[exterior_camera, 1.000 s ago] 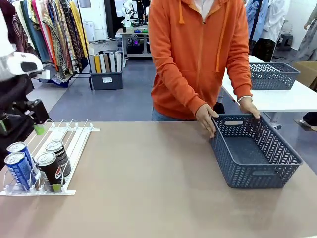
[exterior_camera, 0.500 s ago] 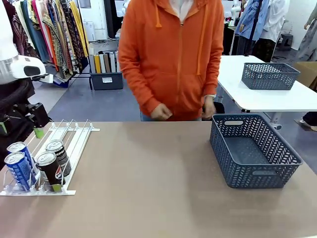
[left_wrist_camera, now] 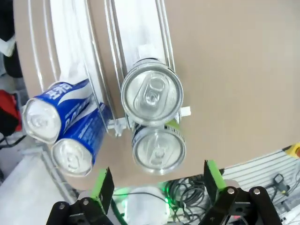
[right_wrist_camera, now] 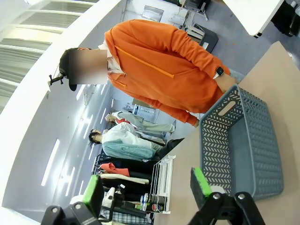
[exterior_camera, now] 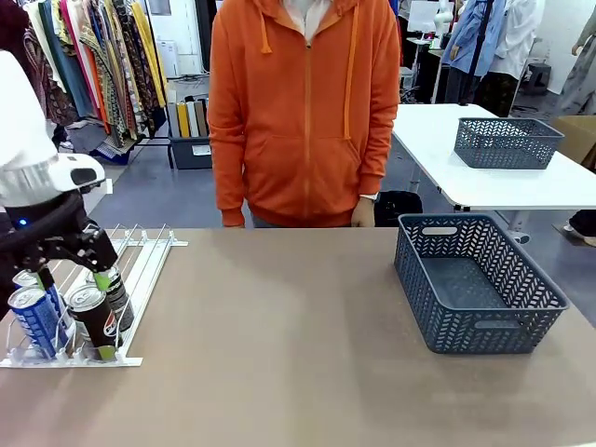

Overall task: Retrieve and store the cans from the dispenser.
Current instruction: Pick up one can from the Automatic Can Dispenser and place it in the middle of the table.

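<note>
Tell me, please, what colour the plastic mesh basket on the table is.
The plastic mesh basket is dark blue-grey, clearest in the front view.

Four slim drink cans queued at the front of a flat white and clear plastic rail dispenser (exterior_camera: 149,256).

Two blue cans with white lettering (exterior_camera: 35,319) stand one behind the other in the left lane. Two black cans with silver tops (exterior_camera: 94,317) stand the same way in the lane just beside them, touching. The long parallel rails behind them lie bare on the table's left part.
</note>
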`<state>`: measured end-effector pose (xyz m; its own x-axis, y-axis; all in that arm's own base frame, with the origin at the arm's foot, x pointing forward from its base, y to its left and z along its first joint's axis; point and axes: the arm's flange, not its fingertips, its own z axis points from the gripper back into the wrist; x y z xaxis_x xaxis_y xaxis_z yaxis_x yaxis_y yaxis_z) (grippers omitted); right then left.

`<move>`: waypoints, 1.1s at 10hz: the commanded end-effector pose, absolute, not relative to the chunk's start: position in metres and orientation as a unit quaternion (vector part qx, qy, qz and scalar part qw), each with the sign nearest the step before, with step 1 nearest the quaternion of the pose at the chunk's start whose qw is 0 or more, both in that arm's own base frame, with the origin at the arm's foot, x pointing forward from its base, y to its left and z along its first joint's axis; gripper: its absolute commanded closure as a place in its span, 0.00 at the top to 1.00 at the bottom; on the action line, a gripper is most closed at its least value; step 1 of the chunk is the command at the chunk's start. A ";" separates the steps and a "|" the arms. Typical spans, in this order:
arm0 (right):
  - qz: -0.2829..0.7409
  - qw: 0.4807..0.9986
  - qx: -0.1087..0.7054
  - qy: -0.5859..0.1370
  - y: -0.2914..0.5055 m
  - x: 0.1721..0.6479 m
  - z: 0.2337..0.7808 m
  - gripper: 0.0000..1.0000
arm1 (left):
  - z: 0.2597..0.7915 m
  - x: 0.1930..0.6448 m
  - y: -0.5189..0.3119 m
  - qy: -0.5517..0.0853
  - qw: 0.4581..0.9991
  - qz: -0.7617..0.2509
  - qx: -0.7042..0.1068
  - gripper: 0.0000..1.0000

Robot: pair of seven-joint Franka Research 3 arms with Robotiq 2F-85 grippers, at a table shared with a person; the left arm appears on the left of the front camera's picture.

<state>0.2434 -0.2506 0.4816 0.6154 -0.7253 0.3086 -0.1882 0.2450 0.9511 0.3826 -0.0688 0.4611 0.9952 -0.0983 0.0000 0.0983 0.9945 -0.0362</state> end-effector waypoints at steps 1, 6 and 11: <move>-0.192 0.675 0.586 -0.404 -0.252 0.247 0.485 1.00 | 0.446 0.396 -0.074 -0.008 1.000 -0.023 -0.018 1.00; -0.192 0.675 0.586 -0.404 -0.252 0.247 0.485 1.00 | 0.414 0.409 -0.082 0.034 0.999 -0.004 0.003 1.00; -0.192 0.675 0.586 -0.404 -0.252 0.247 0.485 1.00 | 0.415 0.407 -0.077 0.053 0.999 0.005 0.007 1.00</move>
<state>0.2433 -0.2507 0.4816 0.6155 -0.7253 0.3085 -0.1883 0.2448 0.9511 0.4054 -0.0778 0.4122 0.9946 -0.0124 -0.1031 0.0130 0.9999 0.0057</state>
